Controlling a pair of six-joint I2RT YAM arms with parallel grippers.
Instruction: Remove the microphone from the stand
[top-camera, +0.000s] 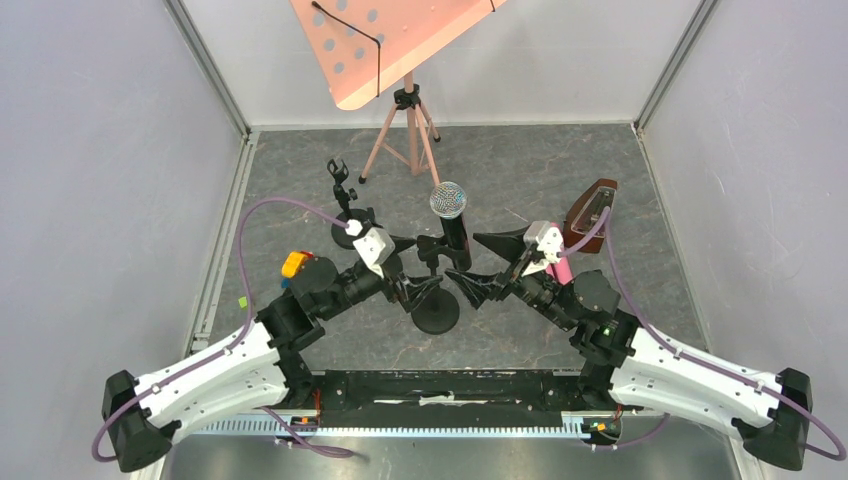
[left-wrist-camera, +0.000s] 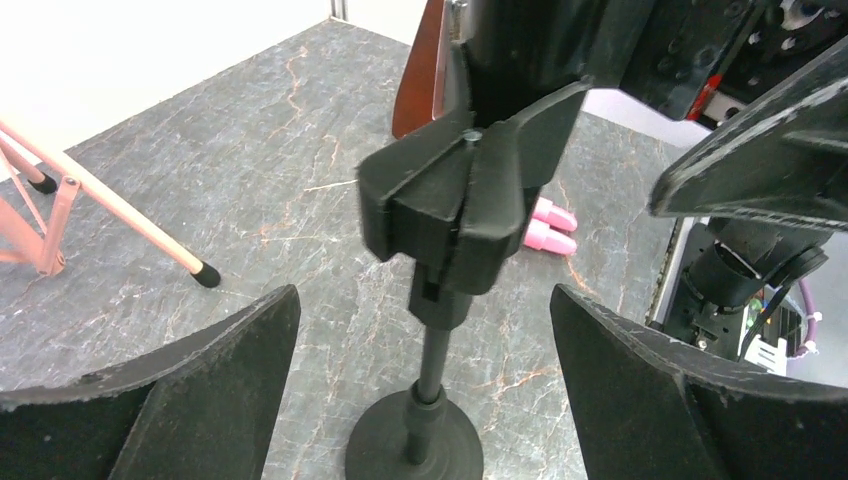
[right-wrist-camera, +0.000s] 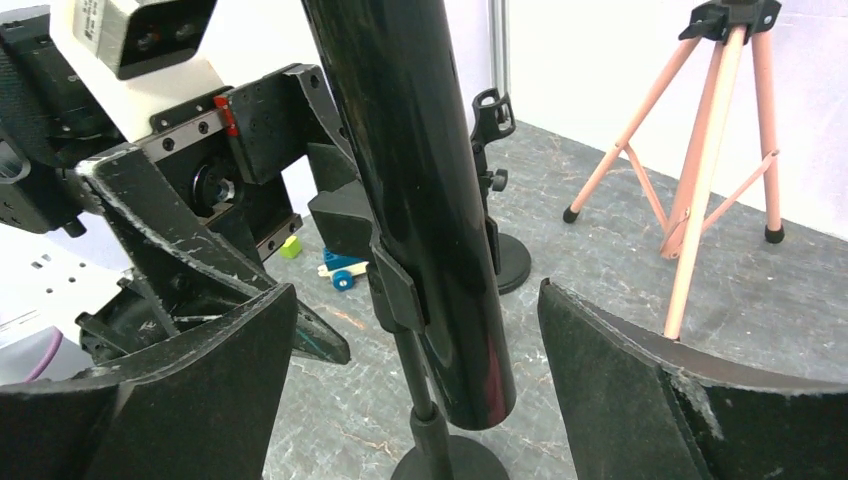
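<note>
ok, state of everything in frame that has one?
microphone: clipped in, head up, not gripped
stand: upright on its round base, clip holding the microphone
left gripper: open, fingers either side of the clip
right gripper: open, fingers either side of the microphone body
second stand: upright, clip empty
music stand: upright, tripod legs spread

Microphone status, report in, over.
Left gripper open, straddling the clip. Right gripper open, straddling the mic. Mic seated in clip on stand, not yet lifted. Nothing blocking; grippers crowd each other.
</note>
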